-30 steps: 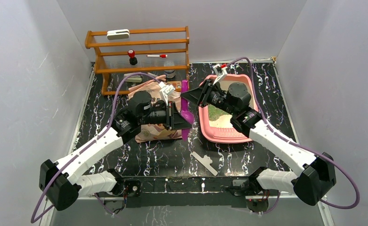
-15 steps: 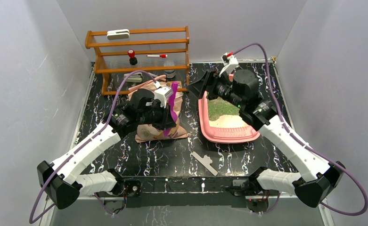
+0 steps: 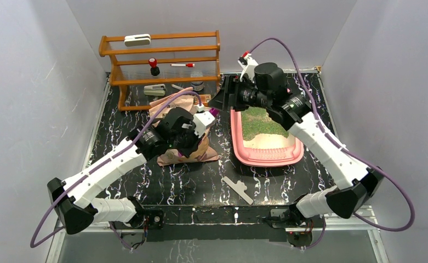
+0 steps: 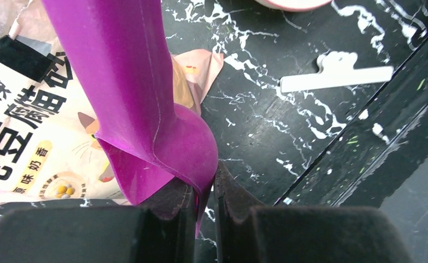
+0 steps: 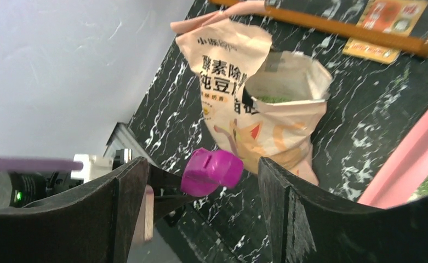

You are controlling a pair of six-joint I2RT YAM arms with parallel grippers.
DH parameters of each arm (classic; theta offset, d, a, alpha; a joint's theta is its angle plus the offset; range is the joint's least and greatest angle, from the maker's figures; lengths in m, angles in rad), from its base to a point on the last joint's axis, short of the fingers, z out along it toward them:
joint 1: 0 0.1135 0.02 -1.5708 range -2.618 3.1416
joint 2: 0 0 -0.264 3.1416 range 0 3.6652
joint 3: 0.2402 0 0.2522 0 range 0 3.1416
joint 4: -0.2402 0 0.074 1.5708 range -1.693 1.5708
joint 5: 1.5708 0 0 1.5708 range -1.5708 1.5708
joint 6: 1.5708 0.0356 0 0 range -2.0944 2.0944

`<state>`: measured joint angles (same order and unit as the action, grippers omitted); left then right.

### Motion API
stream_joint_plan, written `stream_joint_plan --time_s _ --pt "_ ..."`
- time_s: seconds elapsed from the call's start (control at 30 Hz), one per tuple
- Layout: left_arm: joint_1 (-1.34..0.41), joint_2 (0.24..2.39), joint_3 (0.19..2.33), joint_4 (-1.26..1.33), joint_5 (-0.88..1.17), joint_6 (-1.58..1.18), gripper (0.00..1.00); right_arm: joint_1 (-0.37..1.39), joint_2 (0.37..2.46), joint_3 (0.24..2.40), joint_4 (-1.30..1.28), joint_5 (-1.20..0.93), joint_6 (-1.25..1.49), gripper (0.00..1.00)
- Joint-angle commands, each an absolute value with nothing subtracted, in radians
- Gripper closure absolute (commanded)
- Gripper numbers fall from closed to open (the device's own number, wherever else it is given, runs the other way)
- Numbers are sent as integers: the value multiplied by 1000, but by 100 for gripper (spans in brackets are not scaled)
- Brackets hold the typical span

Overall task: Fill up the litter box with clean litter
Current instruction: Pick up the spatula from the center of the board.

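Note:
The pink litter box (image 3: 292, 155) lies right of centre, with green clean litter (image 3: 262, 123) over its far half and pale bare floor nearer. My left gripper (image 3: 203, 121) hovers over the beige cat-printed bag (image 3: 174, 155), shut on a purple scoop (image 3: 214, 112). In the left wrist view both fingertips (image 4: 180, 193) pinch the scoop (image 4: 129, 82) at its thin edge, and the left gripper (image 4: 203, 183) sits above the bag (image 4: 25, 126). My right gripper (image 3: 222, 98) stands open and empty by the box's far left corner. Between its wide jaws (image 5: 200, 164) I see the scoop's end (image 5: 211, 171), the open bag (image 5: 255, 98) and the box's rim (image 5: 414, 159).
A wooden shelf rack (image 3: 159, 60) with small items stands at the back left. A white clip (image 3: 238, 189) lies on the black marbled table near the front, seen also in the left wrist view as the clip (image 4: 337, 76). Grey walls enclose the table on three sides.
My right gripper opened, let go of the scoop and stayed by the box's far left corner. My left arm turned and drew the scoop back over the bag.

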<state>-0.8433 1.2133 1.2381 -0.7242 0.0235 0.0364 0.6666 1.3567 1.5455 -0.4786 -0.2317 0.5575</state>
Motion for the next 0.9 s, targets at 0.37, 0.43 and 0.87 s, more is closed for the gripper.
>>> stream_joint_plan --time_s 0.37,0.43,0.87 --pt "-894 1161 1251 -731 -159 192 100 658 1488 1605 -560 -502 670 46" --pt "-896 1161 1251 -725 -154 198 100 657 1488 1589 -529 -520 672 60" --pt "-902 1108 1202 -684 -130 127 53 635 1391 1434 -360 -436 710 92"
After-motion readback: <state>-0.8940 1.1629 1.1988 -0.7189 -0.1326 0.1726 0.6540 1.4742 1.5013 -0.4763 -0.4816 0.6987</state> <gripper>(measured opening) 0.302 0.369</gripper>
